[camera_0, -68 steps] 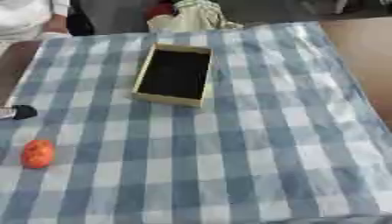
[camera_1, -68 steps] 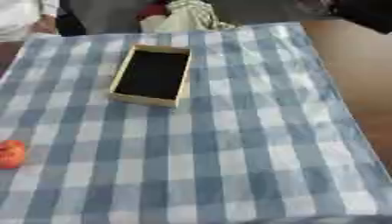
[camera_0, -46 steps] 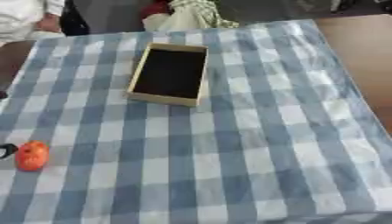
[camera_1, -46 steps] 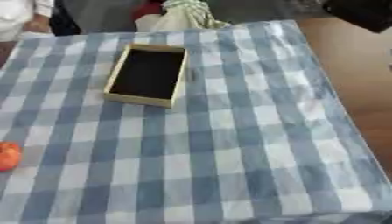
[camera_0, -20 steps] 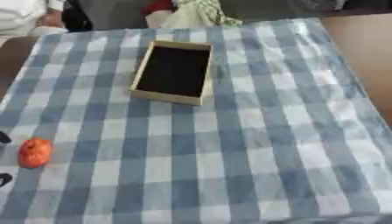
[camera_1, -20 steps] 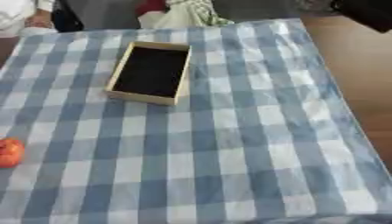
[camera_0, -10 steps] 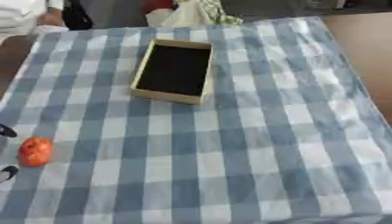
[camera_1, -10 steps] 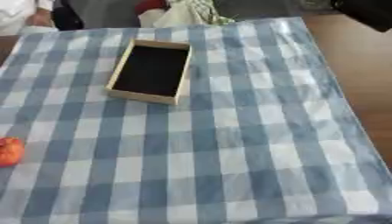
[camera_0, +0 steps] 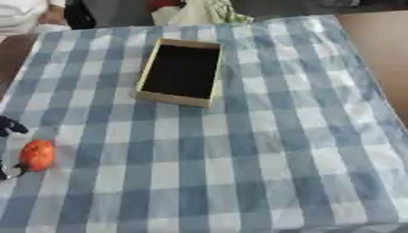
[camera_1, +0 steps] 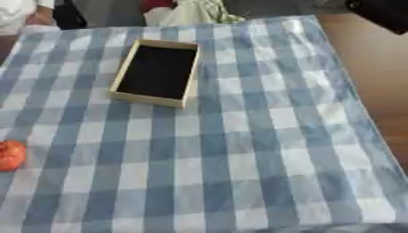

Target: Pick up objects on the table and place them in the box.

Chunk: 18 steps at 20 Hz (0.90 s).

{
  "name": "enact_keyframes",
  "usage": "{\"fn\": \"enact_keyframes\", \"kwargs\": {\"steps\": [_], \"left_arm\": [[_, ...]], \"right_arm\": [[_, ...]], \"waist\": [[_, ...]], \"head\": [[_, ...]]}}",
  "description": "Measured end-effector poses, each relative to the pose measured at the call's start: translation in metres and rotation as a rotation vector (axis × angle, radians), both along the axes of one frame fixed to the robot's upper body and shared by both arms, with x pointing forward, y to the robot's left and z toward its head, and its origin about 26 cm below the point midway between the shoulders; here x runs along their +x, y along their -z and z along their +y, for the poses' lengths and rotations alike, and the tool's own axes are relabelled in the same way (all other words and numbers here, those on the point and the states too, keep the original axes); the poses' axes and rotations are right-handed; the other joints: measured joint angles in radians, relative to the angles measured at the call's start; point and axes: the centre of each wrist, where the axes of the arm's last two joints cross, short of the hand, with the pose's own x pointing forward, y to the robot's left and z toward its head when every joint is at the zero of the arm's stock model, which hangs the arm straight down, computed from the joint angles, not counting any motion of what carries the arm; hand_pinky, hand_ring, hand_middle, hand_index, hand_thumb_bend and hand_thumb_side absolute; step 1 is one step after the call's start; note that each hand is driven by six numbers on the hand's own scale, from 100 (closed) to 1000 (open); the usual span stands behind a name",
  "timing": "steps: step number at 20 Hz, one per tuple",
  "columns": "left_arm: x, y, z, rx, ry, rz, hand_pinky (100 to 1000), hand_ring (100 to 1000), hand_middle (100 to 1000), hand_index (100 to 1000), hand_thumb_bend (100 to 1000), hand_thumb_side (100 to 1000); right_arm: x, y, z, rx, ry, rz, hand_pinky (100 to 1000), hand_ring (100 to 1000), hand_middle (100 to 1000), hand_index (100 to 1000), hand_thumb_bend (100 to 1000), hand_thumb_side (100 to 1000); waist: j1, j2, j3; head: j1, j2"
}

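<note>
Fingers of the left hand spread either side of the orange fruit at the table's left edge; seemingly light, smooth, best held across its middle; box empty, toward the back, near the middle.

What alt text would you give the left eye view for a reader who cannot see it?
An orange round object lies near the left edge of a blue-and-white checked tablecloth, with black fingertips of the robot's left hand on either side of it. An open, empty cardboard box with a dark inside sits further back.
</note>
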Motion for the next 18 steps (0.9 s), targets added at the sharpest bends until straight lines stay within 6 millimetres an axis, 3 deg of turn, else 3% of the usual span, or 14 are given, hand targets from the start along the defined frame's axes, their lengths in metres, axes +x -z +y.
{"fn": "enact_keyframes", "kwargs": {"steps": [8,16,17,18], "left_arm": [[0.001,0.000,-0.008,0.001,0.048,0.002,776,725,661,716,384,101],[0.000,0.002,-0.013,0.045,0.063,0.015,697,653,625,687,286,137],[0.000,0.003,-0.012,0.047,0.062,0.021,632,587,564,673,276,139],[0.000,0.003,-0.012,0.049,0.061,0.024,591,555,530,598,256,144]], "right_arm": [[0.001,0.000,0.001,0.010,-0.008,0.001,732,731,768,829,333,786],[0.001,0.000,0.001,0.013,-0.012,-0.007,732,731,768,829,335,793],[0.001,0.000,0.001,0.014,-0.012,-0.007,732,731,768,829,315,790],[0.001,0.000,0.001,0.014,-0.012,-0.009,732,731,768,829,333,801]], "waist": [[0.006,0.010,0.000],[0.008,0.010,0.000],[0.008,0.010,0.000],[0.008,0.010,0.000]], "head": [[-0.003,-0.005],[-0.004,-0.009],[-0.004,-0.011],[-0.004,-0.012]]}}
